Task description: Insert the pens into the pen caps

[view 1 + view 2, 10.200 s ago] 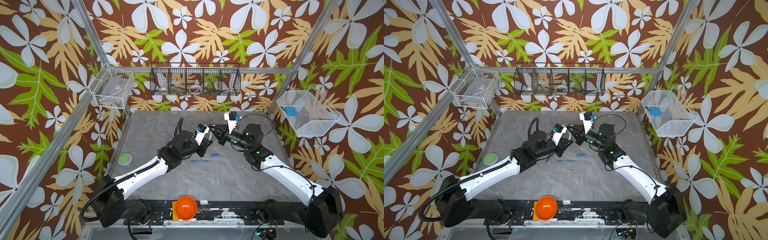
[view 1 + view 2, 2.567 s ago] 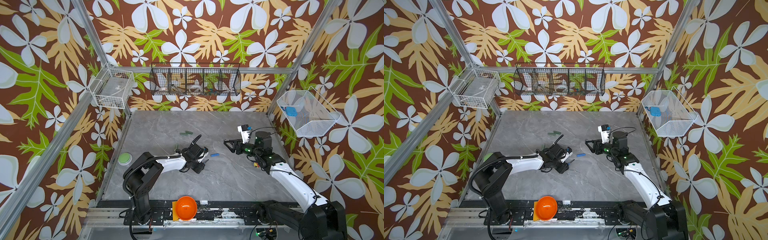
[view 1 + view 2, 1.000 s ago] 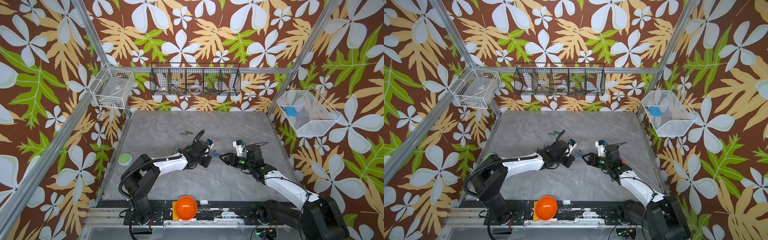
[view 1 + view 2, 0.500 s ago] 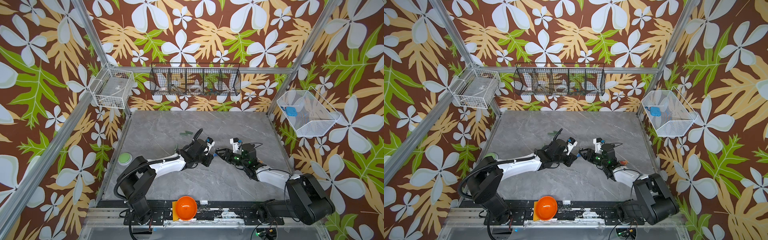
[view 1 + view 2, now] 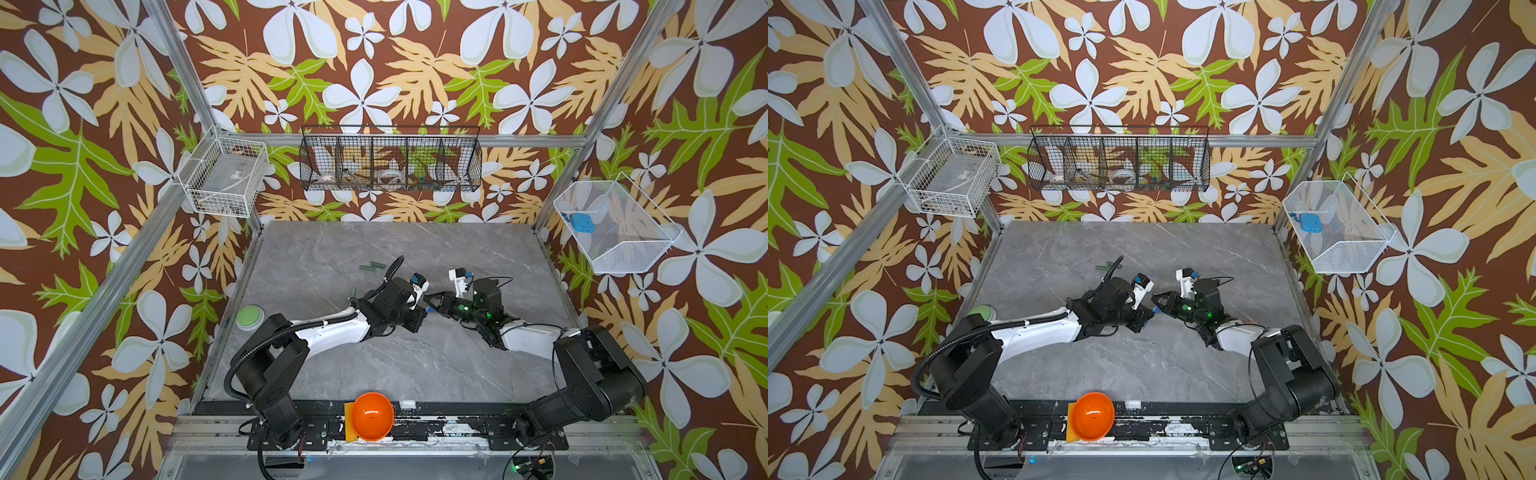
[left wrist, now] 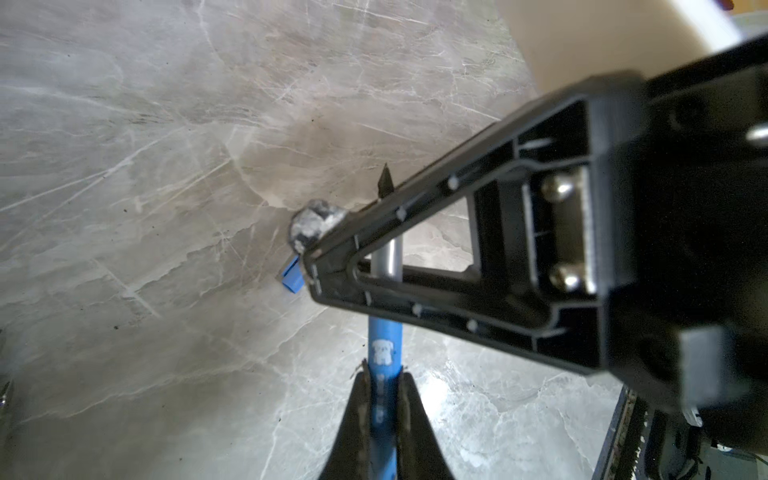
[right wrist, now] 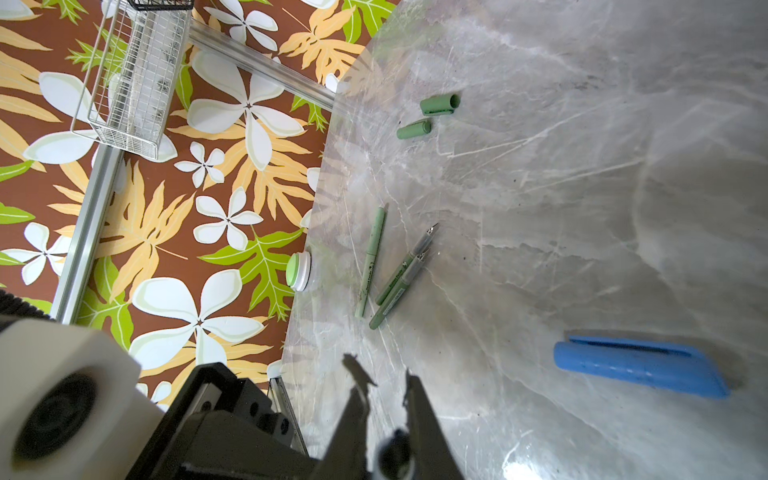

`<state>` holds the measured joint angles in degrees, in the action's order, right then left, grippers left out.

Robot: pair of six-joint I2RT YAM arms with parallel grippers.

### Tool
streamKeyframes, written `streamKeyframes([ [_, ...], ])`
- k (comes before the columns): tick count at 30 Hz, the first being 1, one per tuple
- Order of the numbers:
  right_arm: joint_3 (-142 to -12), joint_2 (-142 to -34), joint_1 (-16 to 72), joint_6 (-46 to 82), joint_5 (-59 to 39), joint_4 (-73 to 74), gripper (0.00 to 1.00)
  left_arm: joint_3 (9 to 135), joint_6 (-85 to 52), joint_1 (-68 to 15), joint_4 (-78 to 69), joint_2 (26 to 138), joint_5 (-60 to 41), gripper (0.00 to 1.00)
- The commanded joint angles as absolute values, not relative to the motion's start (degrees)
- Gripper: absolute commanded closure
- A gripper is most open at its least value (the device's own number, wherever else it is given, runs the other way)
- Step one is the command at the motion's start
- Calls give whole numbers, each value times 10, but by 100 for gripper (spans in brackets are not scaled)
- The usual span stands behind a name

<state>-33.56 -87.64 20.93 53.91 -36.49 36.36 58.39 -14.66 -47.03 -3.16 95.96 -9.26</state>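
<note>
Right claw [image 7: 381,368] scooted in next to the left claw [image 6: 383,376] and pinched closed; blue cap [image 7: 636,368] lies on the desk [image 7: 582,208] beside it. Left claw's clamped on the blue pen [image 6: 384,345].

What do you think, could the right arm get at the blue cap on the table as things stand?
Probably yes: the blue cap lies uncovered on the table beside the right end effector. Its jaws are shut, though, and the left end effector with the blue pen crowds close.
</note>
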Motion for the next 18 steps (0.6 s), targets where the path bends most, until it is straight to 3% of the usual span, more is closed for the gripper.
streamKeyframes([
  [1,-344,-875,211,538,-382,385,100,587,-151,-469,-47,955,-99,89],
  [4,-373,-866,211,490,-384,316,100,589,-158,-466,-46,953,-103,51],
  [7,-398,-857,211,450,-389,262,100,564,-178,-446,-76,940,-141,35],
  [12,-407,-863,211,452,-408,266,100,523,-202,-413,-134,923,-231,33],
  [18,-403,-867,210,463,-409,291,100,531,-200,-413,-133,942,-288,44],
])
